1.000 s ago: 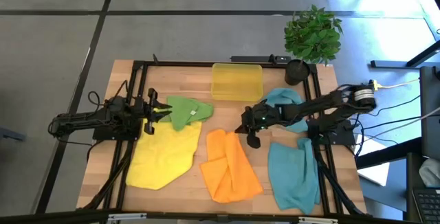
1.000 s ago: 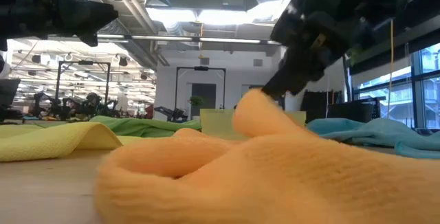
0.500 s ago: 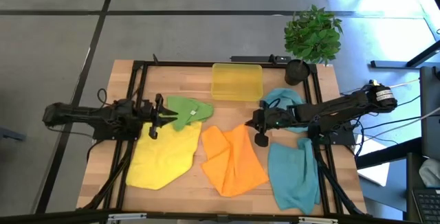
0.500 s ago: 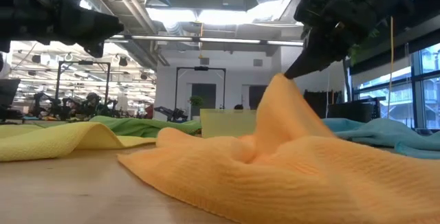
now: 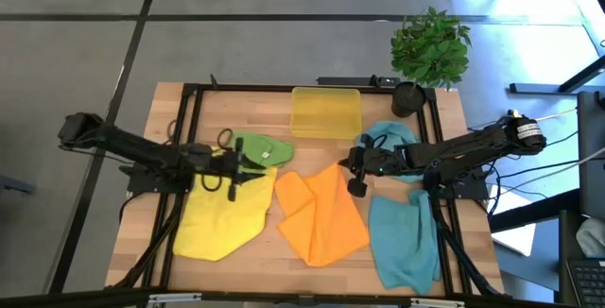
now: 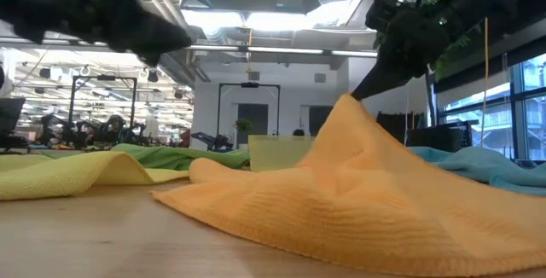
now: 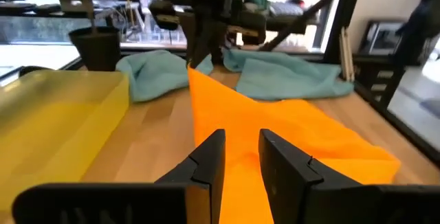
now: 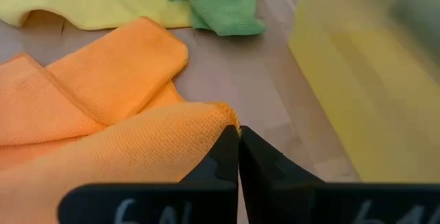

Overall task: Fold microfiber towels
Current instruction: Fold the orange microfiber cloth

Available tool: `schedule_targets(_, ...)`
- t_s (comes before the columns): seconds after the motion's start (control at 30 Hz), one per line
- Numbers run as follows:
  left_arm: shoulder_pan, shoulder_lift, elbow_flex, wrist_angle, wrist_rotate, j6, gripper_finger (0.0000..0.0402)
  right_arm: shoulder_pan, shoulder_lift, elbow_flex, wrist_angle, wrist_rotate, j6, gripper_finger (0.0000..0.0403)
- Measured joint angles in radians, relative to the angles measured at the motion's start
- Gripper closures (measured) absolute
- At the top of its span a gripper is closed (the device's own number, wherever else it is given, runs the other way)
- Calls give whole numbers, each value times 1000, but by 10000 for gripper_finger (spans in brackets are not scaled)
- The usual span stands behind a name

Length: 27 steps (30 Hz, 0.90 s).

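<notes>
One corner of the soft, light orange microfiber towel (image 5: 323, 215) at the table's middle is pinched by our right gripper (image 5: 352, 168) (tented, limp); left gripper (image 5: 233, 169), slightly apart, should take another corner.

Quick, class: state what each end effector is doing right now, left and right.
Left end effector: open, holding nothing, above the yellow towel, facing the orange towel.
Right end effector: closed on a lifted corner of the orange towel.
</notes>
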Motion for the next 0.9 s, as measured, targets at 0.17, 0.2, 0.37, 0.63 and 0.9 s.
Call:
schedule_targets(0.17, -5, 227, 105, 140, 0, 74, 321, 0, 0, 0, 1, 0, -5, 400)
schedule_targets(0.2, 0, 272, 126, 181, 2, 83, 321, 0, 0, 0, 1, 0, -9, 400)
schedule_targets(0.37, 46, 490, 280, 233, 112, 76, 314, 0, 0, 0, 7, 0, -34, 400)
schedule_targets(0.63, 120, 774, 549, 204, 222, 80, 226, 0, 0, 0, 8, -1, -41, 400)
schedule_targets(0.9, 222, 848, 711, 39, 278, 7, 161, 43, 0, 0, 70, -18, -102, 400)
